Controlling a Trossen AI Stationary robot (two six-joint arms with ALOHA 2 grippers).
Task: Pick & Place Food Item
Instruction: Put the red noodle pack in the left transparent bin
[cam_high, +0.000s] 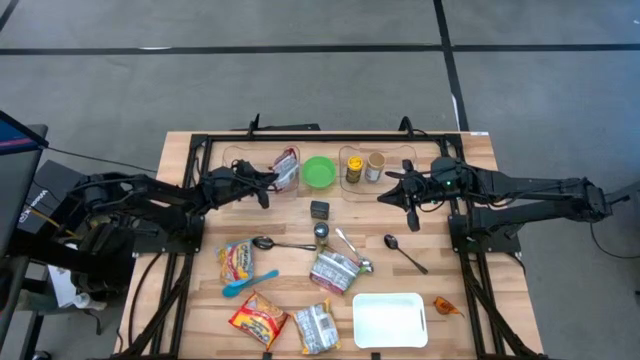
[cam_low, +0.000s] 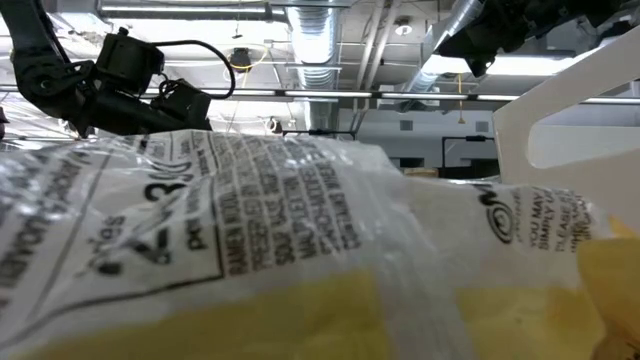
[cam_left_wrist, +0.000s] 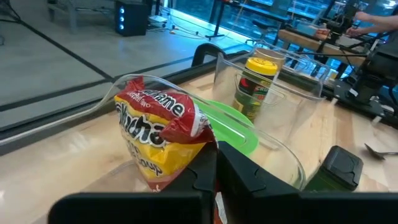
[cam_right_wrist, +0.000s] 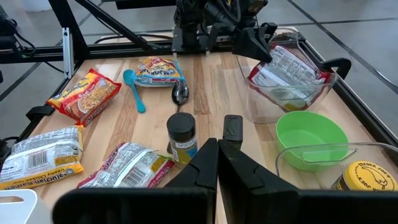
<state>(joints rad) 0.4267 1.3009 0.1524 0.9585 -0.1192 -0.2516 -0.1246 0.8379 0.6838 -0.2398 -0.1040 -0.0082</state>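
While our left gripper (cam_high: 272, 180) hangs with its fingers pinched together at the clear glass dish (cam_left_wrist: 273, 146), we cannot tell whether they grip the red-and-yellow crinkly plastic noodle packet (cam_left_wrist: 155, 134) standing on edge in that dish at the table's far left. We judge the packet light, its film slippery and noisy, its dry noodle block brittle, so hard squeezing would crack it. We would take it by the upper seam or across the flat faces, not by a loose corner that could slide free. Our right gripper (cam_high: 395, 192), fingers closed on nothing, waits above the wooden table (cam_high: 470, 335), near the 2nd clear dish holding a yellow-lidded jar (cam_right_wrist: 364, 177). Beside the packet sits a green plastic bowl (cam_high: 319, 171).
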